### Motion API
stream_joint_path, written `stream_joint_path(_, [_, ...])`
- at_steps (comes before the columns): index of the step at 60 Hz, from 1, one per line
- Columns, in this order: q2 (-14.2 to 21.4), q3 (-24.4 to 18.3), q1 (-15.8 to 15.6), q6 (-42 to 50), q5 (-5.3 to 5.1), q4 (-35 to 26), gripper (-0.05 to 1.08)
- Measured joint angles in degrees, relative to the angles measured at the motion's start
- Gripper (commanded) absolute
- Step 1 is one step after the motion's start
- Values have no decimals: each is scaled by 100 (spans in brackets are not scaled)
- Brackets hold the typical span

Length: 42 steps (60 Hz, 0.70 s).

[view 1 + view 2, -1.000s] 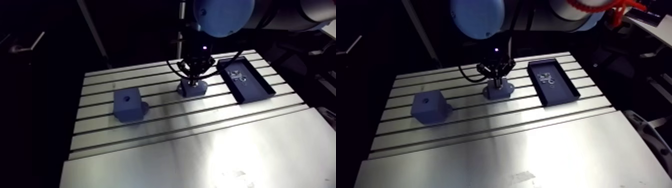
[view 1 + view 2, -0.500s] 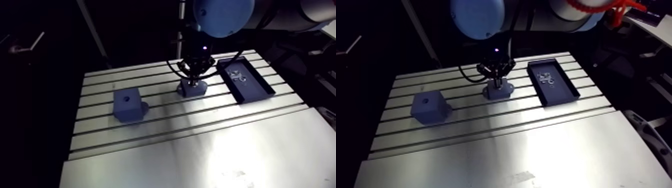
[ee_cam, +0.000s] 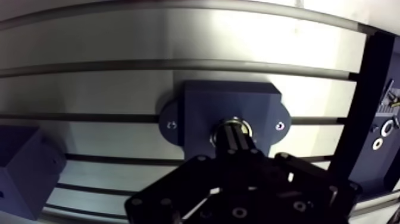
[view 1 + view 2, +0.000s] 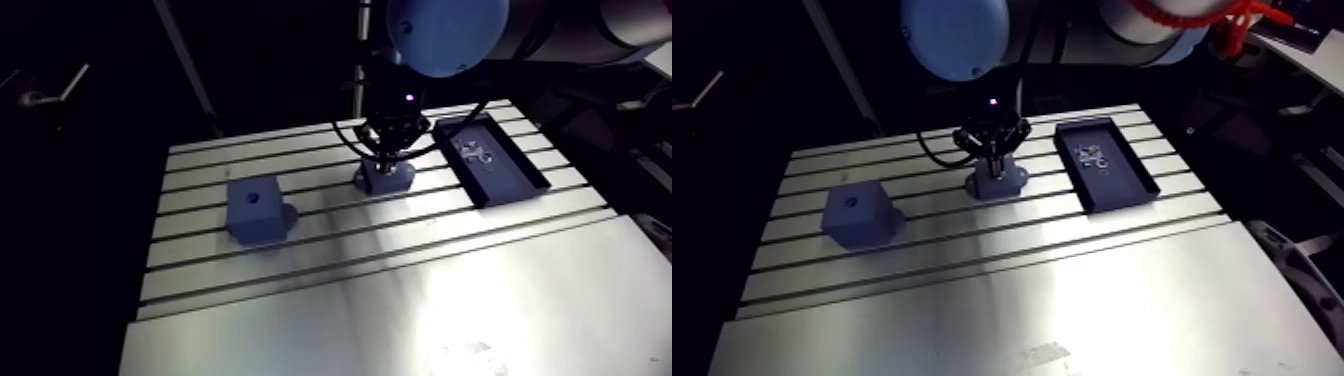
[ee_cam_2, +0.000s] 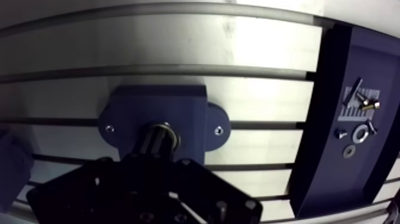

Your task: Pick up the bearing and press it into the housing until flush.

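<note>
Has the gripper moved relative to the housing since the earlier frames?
No. In the arm view the gripper stays directly over the housing, between the same slots of the table.

Slotted aluminium table (image 4: 300,300), bright glare near its front, dark surroundings

on the counter (image 4: 400,300) the housing (image 4: 385,178) sits mid-way back, with the end effector (image 4: 386,155) straight above it. in the arm view a block (image 4: 255,210) lies well apart to its left and a tray (image 4: 505,172) near its right; screws (image 5: 361,99) and washers (image 5: 359,134) lie in the tray.
</note>
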<state>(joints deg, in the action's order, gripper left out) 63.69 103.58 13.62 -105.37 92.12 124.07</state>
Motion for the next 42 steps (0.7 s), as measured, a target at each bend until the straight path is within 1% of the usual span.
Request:
stream_joint_path(27, [9,1,9,-2,-6,-8,107])
stream_joint_path(34, [61,-27,7,1,-19,-13,107])
stream_joint_path(42, [179,-65,-1,2,-25,-49,104])
